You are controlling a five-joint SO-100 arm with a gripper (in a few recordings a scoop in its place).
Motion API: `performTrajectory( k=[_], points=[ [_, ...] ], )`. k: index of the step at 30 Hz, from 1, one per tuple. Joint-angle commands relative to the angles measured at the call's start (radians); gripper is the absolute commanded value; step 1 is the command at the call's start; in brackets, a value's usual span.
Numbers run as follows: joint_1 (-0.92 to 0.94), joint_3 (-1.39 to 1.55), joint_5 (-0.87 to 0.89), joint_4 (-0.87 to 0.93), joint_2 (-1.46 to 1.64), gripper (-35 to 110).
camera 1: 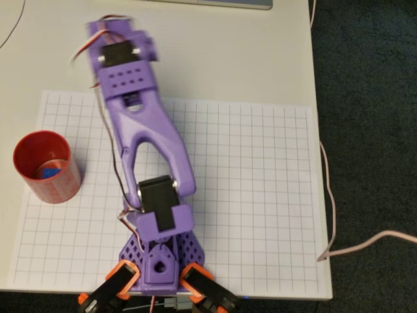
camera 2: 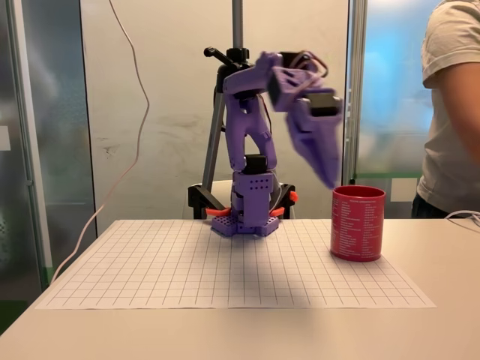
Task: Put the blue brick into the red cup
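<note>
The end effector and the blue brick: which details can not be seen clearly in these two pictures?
- End effector: motion-blurred in the fixed view, so open or shut cannot be told.
- End effector in the overhead view: foreshortened under the purple arm, and blurred.
- Blue brick: in the overhead view, partly hidden by the red cup wall; its pose is unclear.
- Person: cut off by the fixed view's right edge.
</note>
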Motion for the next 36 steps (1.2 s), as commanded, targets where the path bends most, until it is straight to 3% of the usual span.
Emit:
performTrajectory(
  k=[1, 6, 17, 29, 36],
  points=[
    [0.178, -0.074, -0.005, -0.008, 0.106, 0],
    [0.276, -0.071, -0.080, 0.083, 0.328, 0],
    [0.222, -0.012, -0.078, 0.344, 0.821, 0],
    [0.212, 0.253, -0.081, 0.285, 1.166, 0],
    [0.172, 0.407, -0.071, 0.261, 1.169, 0]
  ],
)
